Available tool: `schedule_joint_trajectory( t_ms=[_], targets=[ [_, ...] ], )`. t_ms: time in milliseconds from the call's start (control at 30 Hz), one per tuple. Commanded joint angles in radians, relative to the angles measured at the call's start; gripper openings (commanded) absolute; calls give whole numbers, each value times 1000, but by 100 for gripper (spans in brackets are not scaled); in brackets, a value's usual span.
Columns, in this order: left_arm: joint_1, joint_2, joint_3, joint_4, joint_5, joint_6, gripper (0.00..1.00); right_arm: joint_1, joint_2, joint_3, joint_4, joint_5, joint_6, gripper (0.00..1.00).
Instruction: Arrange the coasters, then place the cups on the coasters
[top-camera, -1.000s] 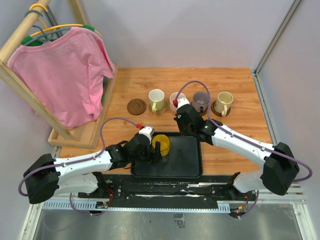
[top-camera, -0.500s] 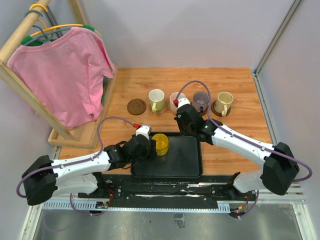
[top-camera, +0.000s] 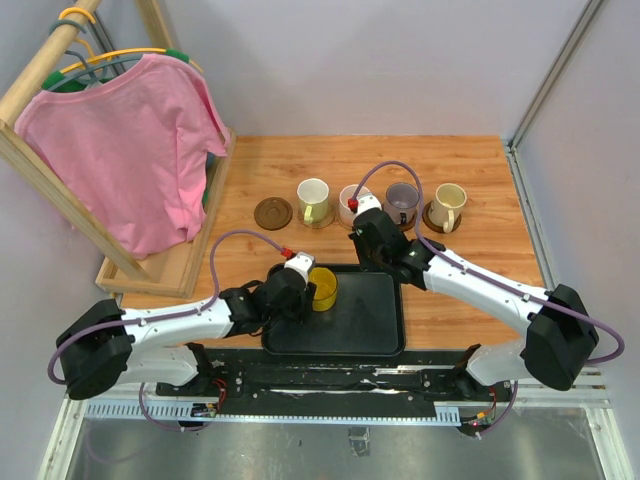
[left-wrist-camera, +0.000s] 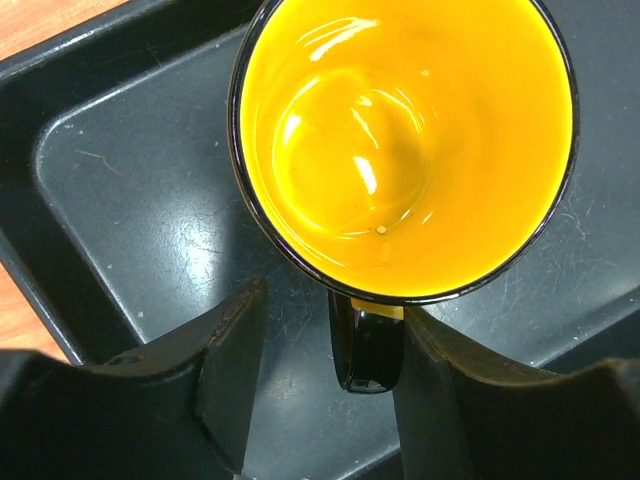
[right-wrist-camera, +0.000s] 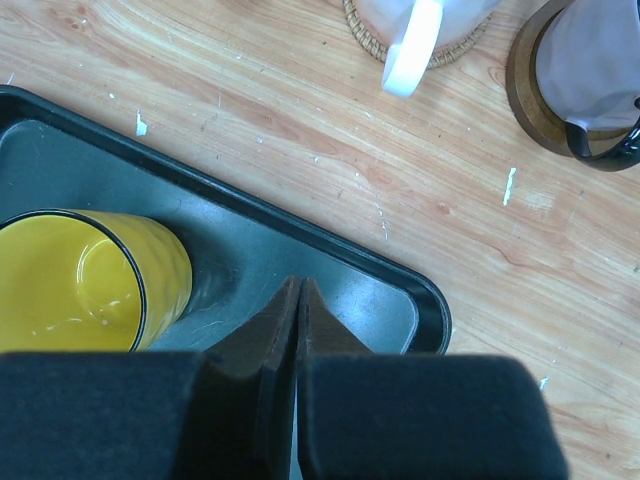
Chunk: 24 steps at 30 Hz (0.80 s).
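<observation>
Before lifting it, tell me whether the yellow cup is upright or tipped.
Upright: yellow cup stands on the black tray, mouth up.

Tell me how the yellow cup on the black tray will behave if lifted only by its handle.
The yellow cup looks glossy, so its handle may slip in the left gripper. Held by the handle alone, it will probably tilt, its body off to one side. It seems rigid ceramic: a drop might chip it.
</observation>
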Motion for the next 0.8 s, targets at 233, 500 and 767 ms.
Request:
schedule_joint_trajectory(
  t_ms=[233,500,767],
  targets=[
    [-8,41,32,76,21,48,33,-13,-8,-5,15,13,18,1],
    [-8,67,42,77,33,57,1,-14,-14,-20,16,48,32,1],
    [-8,-50,95,15,-50,76,1,-81,-29,-6,10,130,25,1]
  ],
)
